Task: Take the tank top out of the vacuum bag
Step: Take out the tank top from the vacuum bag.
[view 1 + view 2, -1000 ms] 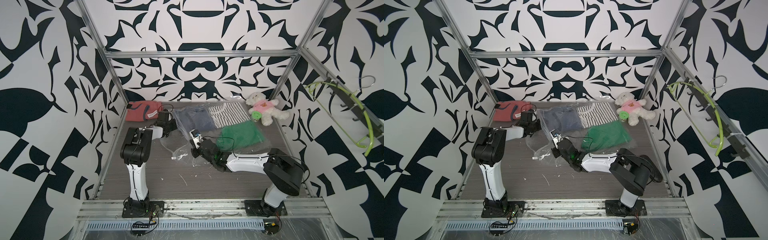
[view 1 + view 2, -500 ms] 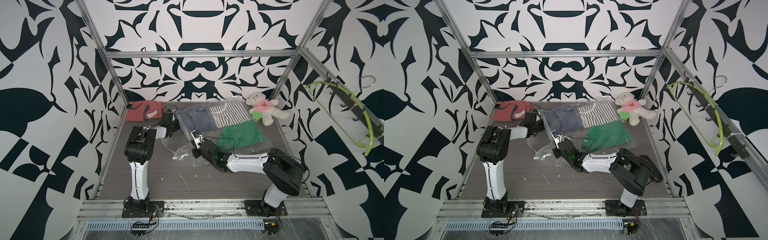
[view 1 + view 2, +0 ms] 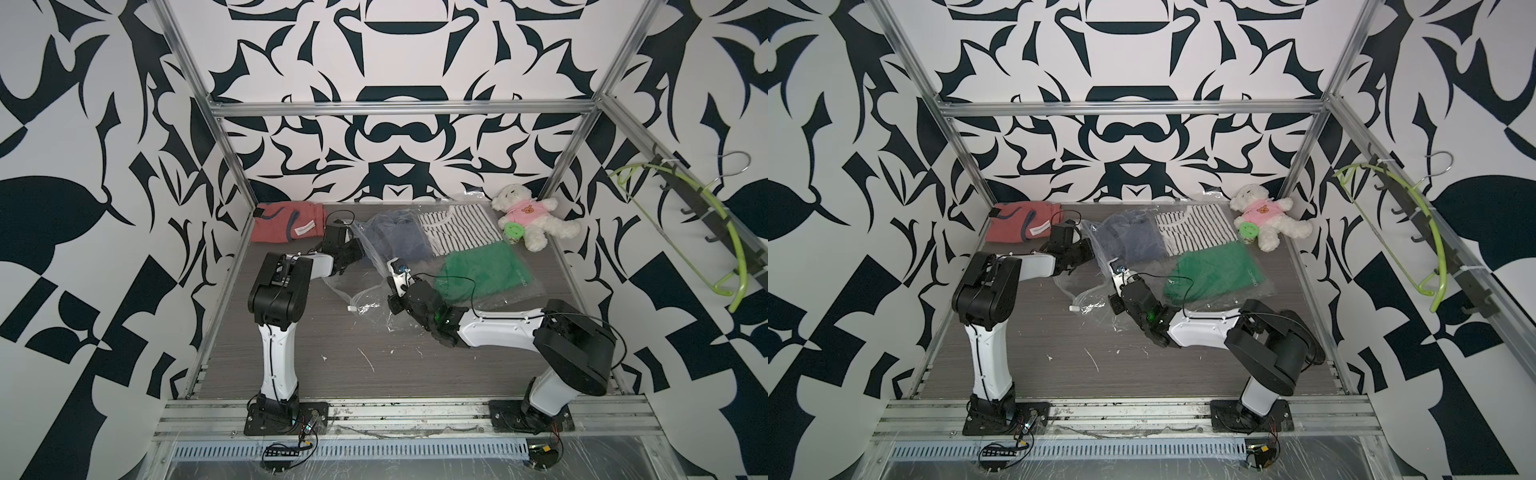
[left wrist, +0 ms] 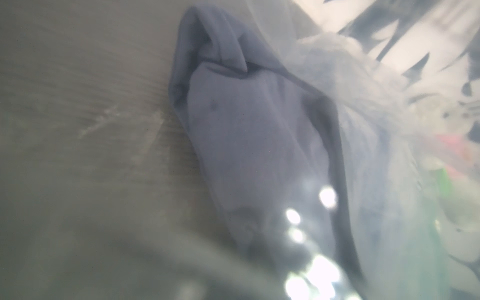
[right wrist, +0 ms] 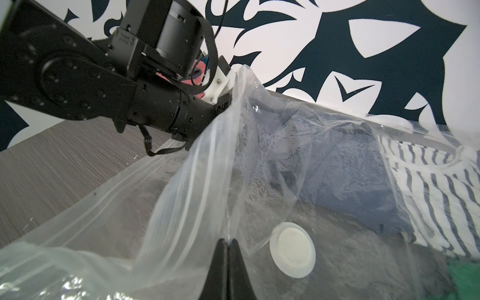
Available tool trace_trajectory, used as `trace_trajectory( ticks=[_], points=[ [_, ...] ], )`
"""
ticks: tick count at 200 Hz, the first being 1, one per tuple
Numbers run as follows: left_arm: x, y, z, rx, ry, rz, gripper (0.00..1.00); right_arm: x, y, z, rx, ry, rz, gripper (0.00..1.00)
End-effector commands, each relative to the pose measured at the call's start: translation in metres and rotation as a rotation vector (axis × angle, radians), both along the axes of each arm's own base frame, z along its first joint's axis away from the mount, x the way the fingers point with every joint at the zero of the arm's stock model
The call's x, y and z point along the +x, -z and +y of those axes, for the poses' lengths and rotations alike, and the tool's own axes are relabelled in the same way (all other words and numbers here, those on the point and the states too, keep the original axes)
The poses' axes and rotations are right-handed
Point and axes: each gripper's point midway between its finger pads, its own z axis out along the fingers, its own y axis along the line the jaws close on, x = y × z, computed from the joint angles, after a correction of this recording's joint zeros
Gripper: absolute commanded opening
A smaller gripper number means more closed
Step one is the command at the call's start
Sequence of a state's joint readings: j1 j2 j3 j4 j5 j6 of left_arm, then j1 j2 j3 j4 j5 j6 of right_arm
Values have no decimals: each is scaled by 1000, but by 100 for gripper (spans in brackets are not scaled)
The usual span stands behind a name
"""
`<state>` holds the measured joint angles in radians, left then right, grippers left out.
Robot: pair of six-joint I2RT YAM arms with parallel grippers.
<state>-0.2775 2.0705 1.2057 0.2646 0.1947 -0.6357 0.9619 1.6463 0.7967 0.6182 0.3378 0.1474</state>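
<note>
Tank top: dark blue-grey knit [image 3: 400,237], soft and folded, inside the vacuum bag at the table's far centre; long axis runs far to near.
Vacuum bag: clear crinkly film [image 5: 197,166], tented upward; round white valve disc [image 5: 292,255] lies flat on it.
Left gripper: [image 5: 224,103] at the bag's left edge, tank top just to its right; nearer hand. Tips veiled by film, grip not discernible.
Right gripper: [image 5: 227,244] near side, jaws closed, pinching a film fold.
Judgement: extraction likely goes leftward.
</note>
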Motion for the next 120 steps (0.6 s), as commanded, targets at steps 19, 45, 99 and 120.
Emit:
trace_trajectory(
  ticks=[19, 45, 99, 120],
  points=[
    [-10, -19, -1, 5, -5, 2, 2, 5, -18, -2, 55, 31, -47, 0],
    [-13, -25, -2, 11, -6, 19, 0, 3, -18, -3, 67, 26, -59, 0],
    [-32, -41, 8, 35, -41, 43, 0, 5, -15, -4, 56, 34, -57, 0],
    [-40, -47, 10, 30, -51, 63, 0, 6, -13, -3, 50, 37, -54, 0]
  ],
)
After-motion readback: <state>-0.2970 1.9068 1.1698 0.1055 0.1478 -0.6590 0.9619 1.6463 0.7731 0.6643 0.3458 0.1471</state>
